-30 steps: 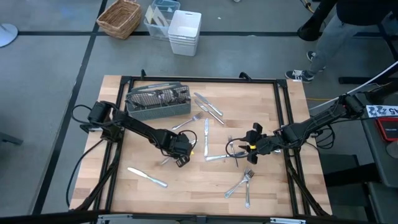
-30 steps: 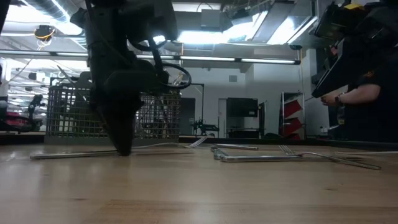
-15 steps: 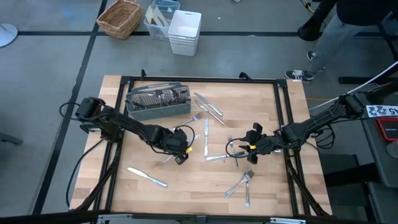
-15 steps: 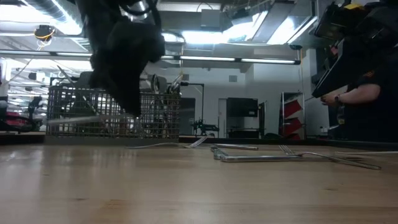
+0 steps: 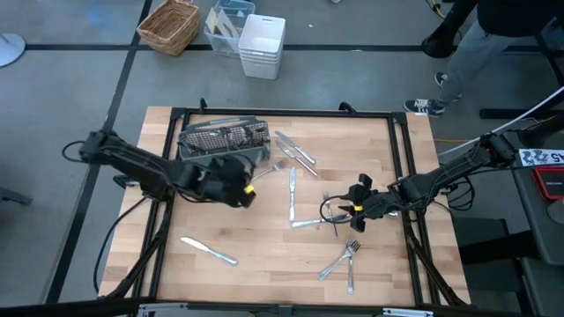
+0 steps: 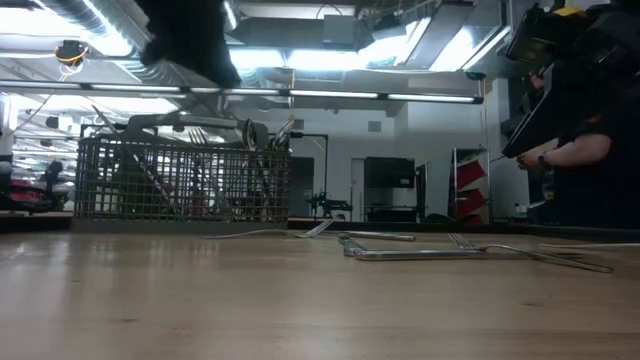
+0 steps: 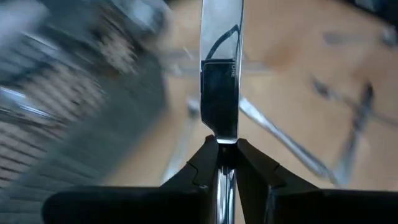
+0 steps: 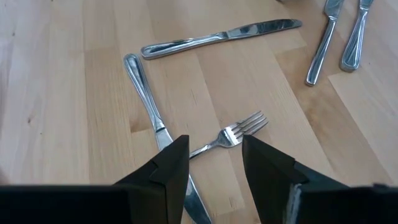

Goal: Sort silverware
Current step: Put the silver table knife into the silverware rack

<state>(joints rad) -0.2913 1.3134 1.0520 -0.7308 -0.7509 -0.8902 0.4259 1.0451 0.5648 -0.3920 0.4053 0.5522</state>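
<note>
Silver forks and knives lie scattered on the wooden table: two knives (image 5: 295, 150) right of the grey mesh caddy (image 5: 225, 145), a knife (image 5: 209, 251) near the front, and forks (image 5: 344, 260) at front right. My left gripper (image 5: 238, 187) hangs high by the caddy's near right corner, shut on a flat silver piece (image 7: 221, 68). My right gripper (image 8: 214, 165) is open at mid-right, with its fingers well above a fork (image 8: 230, 137) that lies across a knife (image 8: 155, 124). My left gripper pinches the flat silver piece between its two fingers. The hold is near the middle of the piece. The piece juts straight ahead in line with the fingers, lifted clear of the table.
The caddy (image 6: 180, 180) holds several pieces upright. More silverware lies in the table's middle (image 5: 292, 189), and another knife (image 8: 221, 36) lies ahead of the right gripper. A black frame rims the table. A wicker basket (image 5: 169, 25) and bins stand on the floor beyond. A person (image 6: 590, 150) stands at right.
My left gripper has risen from the table with the silver piece, which is now lifted clear. It has moved toward the far side, from mid-table to the caddy's near right corner. The right arm has kept still.
</note>
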